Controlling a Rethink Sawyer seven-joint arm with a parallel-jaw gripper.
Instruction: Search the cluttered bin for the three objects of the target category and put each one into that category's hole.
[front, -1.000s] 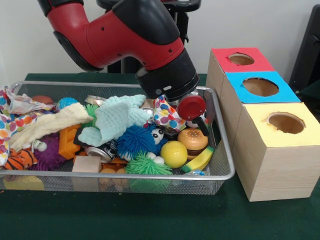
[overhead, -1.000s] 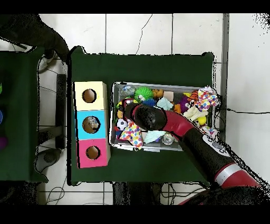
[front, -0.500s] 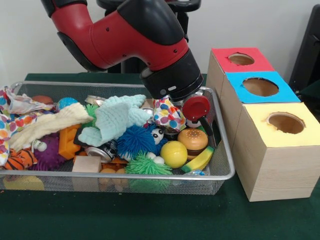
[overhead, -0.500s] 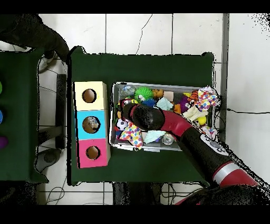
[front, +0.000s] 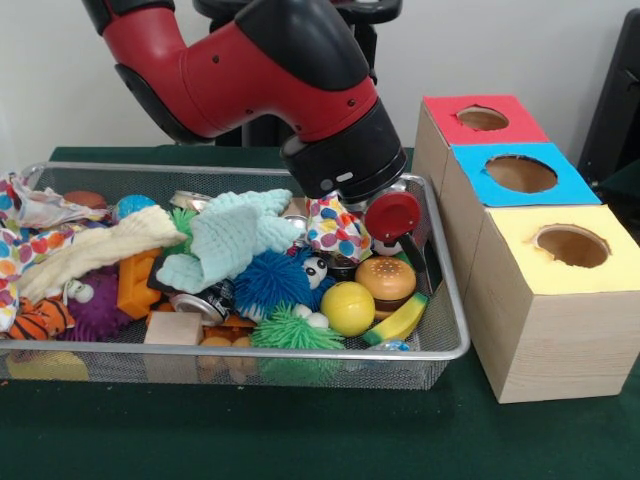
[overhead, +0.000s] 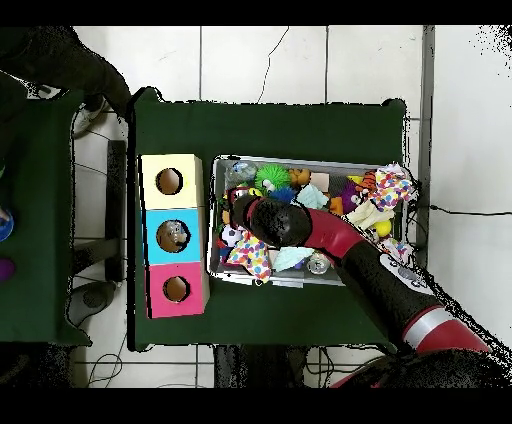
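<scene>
Front view: the red and black Sawyer arm (front: 270, 70) hangs over the 2 o'clock corner of the wide silver wire-mesh bin (front: 250, 352), its gripper (front: 402, 245) low among the toys beside a polka-dot cloth (front: 335, 228). You cannot tell from either view whether the gripper is wide or closed, or whether it holds anything. What looks like one thin crinkly white plastic bag with orange and red print (front: 40, 208) lies touching another polka-dot cloth at the bin's 9 o'clock end, against the rim. Expect it to be very light, limp and slippery, so pinch a raised fold of film, not the flat sheet. The row of wooden boxes with coloured tops (front: 545, 300) waits at 3 o'clock.
</scene>
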